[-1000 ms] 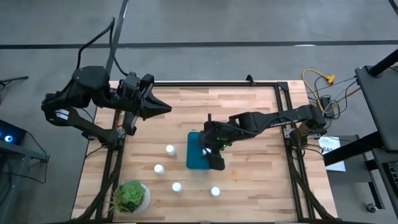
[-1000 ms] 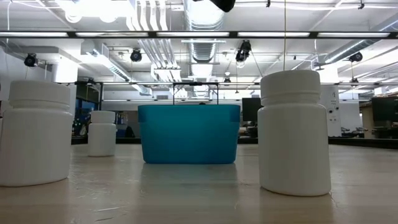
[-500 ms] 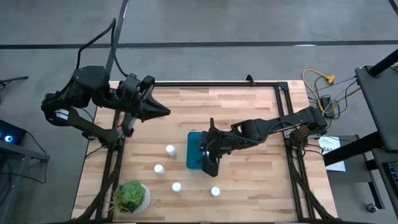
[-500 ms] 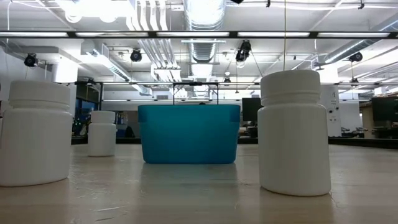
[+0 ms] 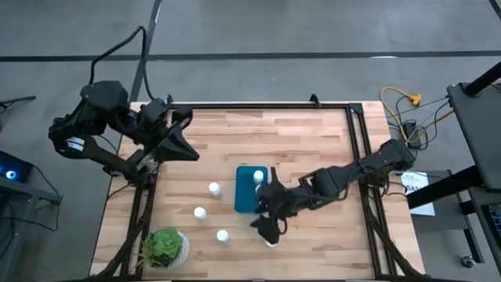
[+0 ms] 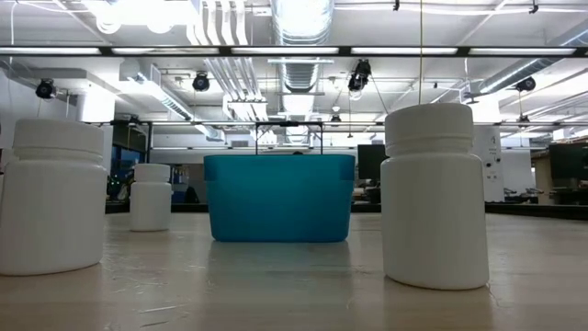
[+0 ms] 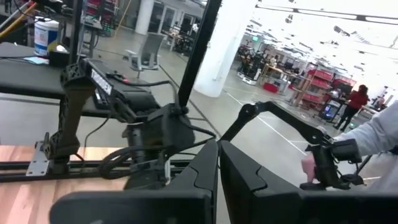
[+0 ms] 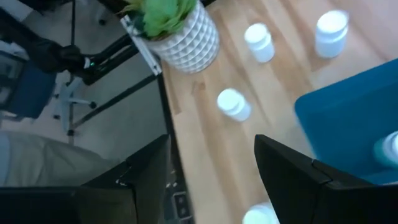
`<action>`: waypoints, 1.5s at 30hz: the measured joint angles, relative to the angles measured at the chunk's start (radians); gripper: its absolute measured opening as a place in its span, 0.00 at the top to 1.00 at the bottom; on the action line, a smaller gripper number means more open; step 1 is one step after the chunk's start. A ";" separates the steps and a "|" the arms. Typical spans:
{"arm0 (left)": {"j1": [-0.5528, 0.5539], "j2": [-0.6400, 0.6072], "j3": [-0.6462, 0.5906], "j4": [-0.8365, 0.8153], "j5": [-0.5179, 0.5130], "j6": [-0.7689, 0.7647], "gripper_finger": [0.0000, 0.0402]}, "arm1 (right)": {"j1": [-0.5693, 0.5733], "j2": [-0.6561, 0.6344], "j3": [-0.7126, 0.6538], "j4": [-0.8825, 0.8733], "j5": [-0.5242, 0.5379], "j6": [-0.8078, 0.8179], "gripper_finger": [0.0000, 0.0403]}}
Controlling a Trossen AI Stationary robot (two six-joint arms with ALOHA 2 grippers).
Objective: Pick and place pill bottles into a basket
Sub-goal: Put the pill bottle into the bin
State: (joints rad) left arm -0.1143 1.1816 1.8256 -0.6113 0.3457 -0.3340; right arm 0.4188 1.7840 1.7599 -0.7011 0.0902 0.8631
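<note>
right gripper (image 5: 268, 229) open, over near bottle (image 8: 260, 215) | basket (image 5: 246, 193) holds one bottle (image 5: 258, 177) | left gripper (image 5: 188, 153) closed, far left

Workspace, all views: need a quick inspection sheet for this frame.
Surface: wooden table, bare planks in a black frame.
Job's things: teal basket mid-table with one pill bottle inside; three bottles stand loose beside it, a fourth is mostly hidden under the right gripper.
Clutter: potted plant at the near-left corner.
Grippers: right gripper open, well above the fourth bottle, holding nothing; left gripper shut and empty, parked over the far-left edge.
Cables: yellow and black wires off the table's right side.
Surroundings: a person's hand on a handle in the left wrist view; open workshop beyond.
</note>
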 joint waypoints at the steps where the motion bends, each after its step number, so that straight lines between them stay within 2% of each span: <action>1: 0.000 0.000 0.000 0.000 0.000 0.000 1.00 | 0.011 0.000 0.000 -0.001 0.000 0.007 0.44; 6: 0.001 0.002 0.000 0.000 0.000 -0.024 1.00 | 0.059 0.000 0.000 -0.024 -0.001 -0.024 0.44; 14: 0.001 0.006 0.000 -0.001 0.001 -0.027 1.00 | 0.126 0.000 0.000 -0.116 -0.013 -0.194 0.44; 20: 0.001 0.011 0.000 -0.002 0.001 -0.028 1.00 | 0.133 0.001 0.000 -0.242 -0.008 -0.237 0.44; 25: 0.001 0.011 0.000 -0.002 0.000 -0.027 1.00 | 0.128 0.017 0.000 -0.222 -0.009 -0.294 0.44; 35: 0.001 0.011 0.000 -0.003 -0.002 -0.027 1.00 | 0.131 0.153 0.051 -0.251 -0.069 -0.375 0.44; 38: 0.001 0.014 0.000 -0.003 -0.002 -0.026 1.00 | 0.131 0.217 0.115 -0.275 -0.068 -0.417 0.44; 45: 0.001 0.027 0.000 -0.005 -0.001 -0.026 1.00 | 0.130 0.359 0.285 -0.465 -0.037 -0.477 0.44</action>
State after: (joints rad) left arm -0.1135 1.2083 1.8256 -0.6160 0.3447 -0.3599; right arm 0.5491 2.1426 2.0450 -1.1657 0.0532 0.3863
